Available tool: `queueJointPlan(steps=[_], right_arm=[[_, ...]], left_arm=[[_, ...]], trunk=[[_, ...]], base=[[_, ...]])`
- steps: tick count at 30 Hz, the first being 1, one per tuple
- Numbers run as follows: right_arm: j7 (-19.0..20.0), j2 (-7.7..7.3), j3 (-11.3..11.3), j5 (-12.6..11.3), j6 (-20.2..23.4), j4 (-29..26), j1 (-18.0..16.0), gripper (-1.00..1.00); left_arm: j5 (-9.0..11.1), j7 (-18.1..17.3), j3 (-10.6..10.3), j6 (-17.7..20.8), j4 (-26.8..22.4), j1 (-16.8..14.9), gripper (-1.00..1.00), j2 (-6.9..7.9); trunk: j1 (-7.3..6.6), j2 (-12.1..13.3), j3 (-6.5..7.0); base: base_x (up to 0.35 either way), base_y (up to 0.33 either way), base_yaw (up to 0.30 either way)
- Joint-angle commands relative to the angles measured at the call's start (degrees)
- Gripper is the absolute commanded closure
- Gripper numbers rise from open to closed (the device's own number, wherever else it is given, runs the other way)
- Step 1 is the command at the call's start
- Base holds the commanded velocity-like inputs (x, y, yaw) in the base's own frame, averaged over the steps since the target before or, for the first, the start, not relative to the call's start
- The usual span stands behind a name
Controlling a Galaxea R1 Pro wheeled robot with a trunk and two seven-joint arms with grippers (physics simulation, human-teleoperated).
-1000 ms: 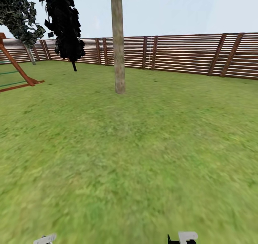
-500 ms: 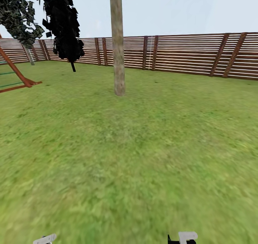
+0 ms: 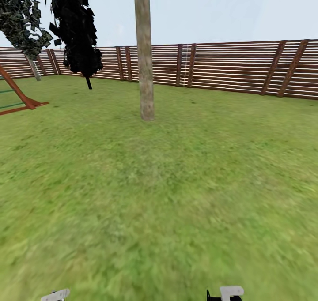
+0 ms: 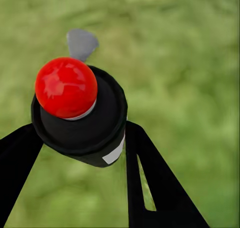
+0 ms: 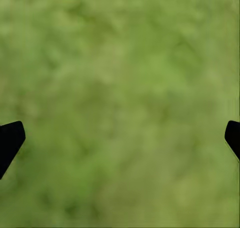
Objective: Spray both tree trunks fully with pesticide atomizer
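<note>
A: Going left to right across the lawn (image 3: 176, 195): what's there?

B: At the far left edge, a red-brown frame (image 3: 17, 95). Behind it a leafy tree (image 3: 22, 23) leans by the fence (image 3: 229, 67), then a black cypress (image 3: 77, 31). Next comes the trunk (image 3: 145, 54), straight and pale, mottled grey-brown, rising from the grass well ahead of the robot. To its right, only grass up to the fence.

A: And the atomizer?

B: The atomizer (image 4: 80, 115) sits in the left gripper (image 4: 80, 153), seen from the left wrist. The black jaws pinch its dark body from either side, red tip pointing toward the camera, over grass. A small grey tab (image 4: 81, 42) sticks out past the tip; I can't tell what it is.

A: The right gripper?

B: The right gripper (image 5: 120, 138) has its jaws spread wide with nothing between them, just blurred grass beyond.

A: How will the bottle handle?

B: I'd judge it light and stiff, a smooth round body that could twist or slide in a two-sided pinch. It's smaller than the jaws, so there's little margin. The hold on the body below the tip looks right to me: it leaves the nozzle free.

A: Where does the task stand?

B: Pickup looks done. The trunk is still well apart from the robot, so closing in comes next, then aiming the red tip at the bark. A second thick trunk isn't clear from here; the leaning one at far left is too small to judge.
</note>
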Motion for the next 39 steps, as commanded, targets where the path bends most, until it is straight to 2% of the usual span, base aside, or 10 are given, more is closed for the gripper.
queueJointPlan(steps=[1,39], right_arm=[[0.0,0.0,0.0,0.0,0.0,0.0,0.0,-1.0],[0.0,0.0,0.0,0.0,0.1,0.1,0.0,-1.0]], left_arm=[[0.0,0.0,0.0,0.0,0.0,0.0,1.0,0.0],[0.0,0.0,0.0,0.0,0.0,0.0,1.0,0.0]], trunk=[[0.0,0.0,0.0],[0.0,0.0,0.0]], base=[[0.341,0.0,0.0],[0.341,0.0,0.0]])
